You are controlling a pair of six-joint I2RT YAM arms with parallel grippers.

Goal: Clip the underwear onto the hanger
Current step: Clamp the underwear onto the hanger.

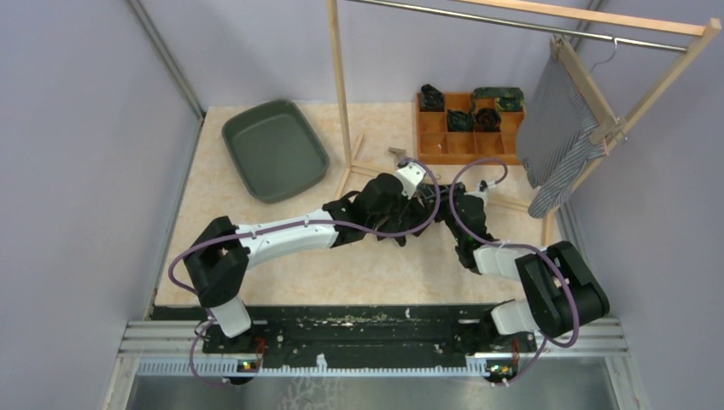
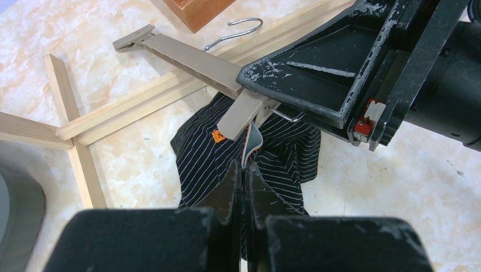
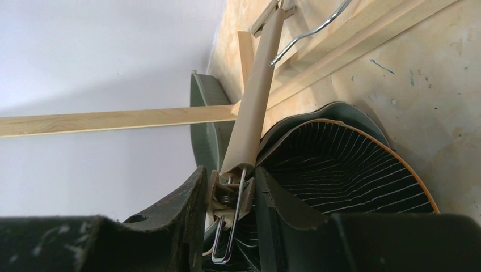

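Arms meeting mid-surface in the top view: the left arm and the right arm crowd together on the pale surface, just in front of the foot of the wooden rack. A green tray sits off to the left, and a striped garment hangs from the rack's rail at right.

Over to the left wrist: the left gripper is pinched right down on the dark pinstriped underwear, its grey waistband rising from between the tips. The underwear hangs from the gripper above the surface, directly under the near end of the tan hanger, and the hanger's near clip touches that waistband.

Right wrist now: the right gripper is narrowed onto the clip, one finger pressing each side. The hanger bar runs away toward the rack, with the underwear bunched just right of the clip.
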